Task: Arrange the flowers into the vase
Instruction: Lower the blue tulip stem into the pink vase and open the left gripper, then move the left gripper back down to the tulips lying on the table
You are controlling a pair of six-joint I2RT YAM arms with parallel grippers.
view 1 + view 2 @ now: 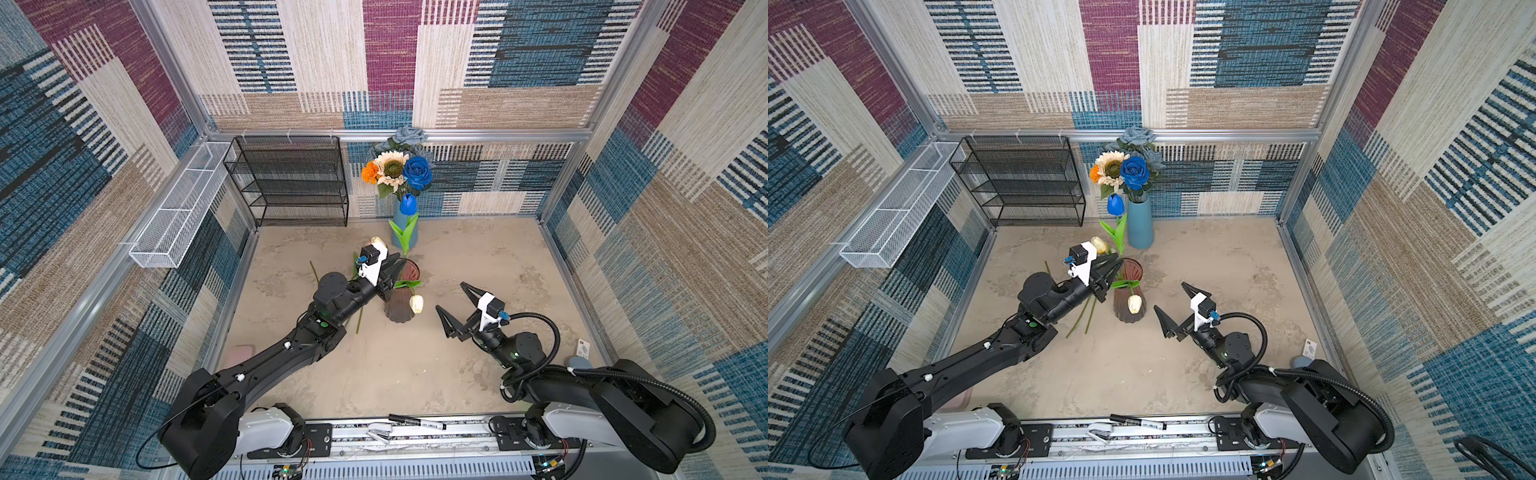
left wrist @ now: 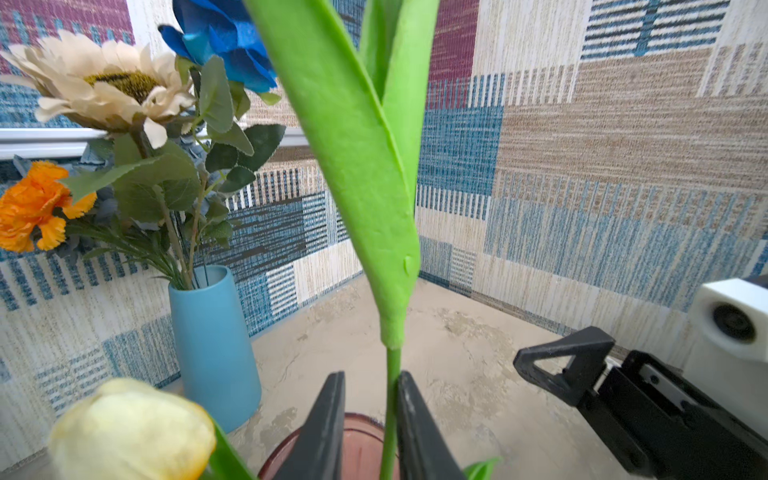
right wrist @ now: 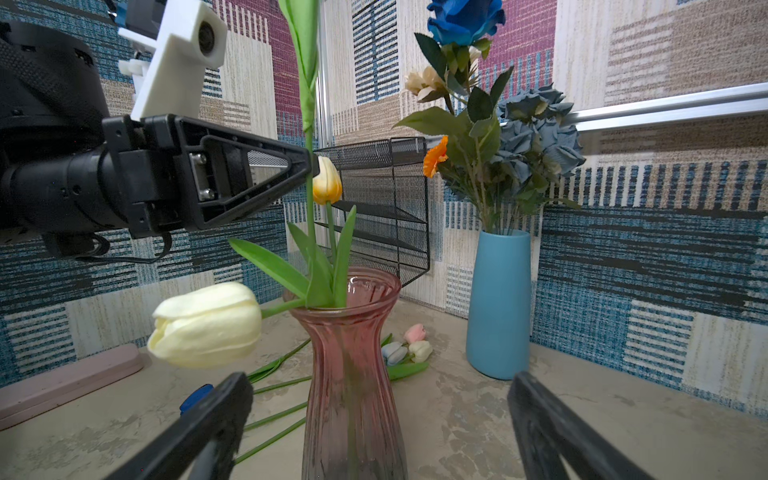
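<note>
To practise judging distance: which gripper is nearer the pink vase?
Left. The left gripper is over the pink vase, flanking the blue tulip stem; the right gripper hangs open, apart.

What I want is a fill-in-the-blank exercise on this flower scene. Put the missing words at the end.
1. The back vase, which holds the cream sunflower, is ____ in colour.
2. The pink glass vase holds ____ tulips.
3. The left gripper has its jaws either side of the stem of the ____ tulip.
4. The right gripper is ____ and empty.
Missing words: blue; three; blue; open.
</note>
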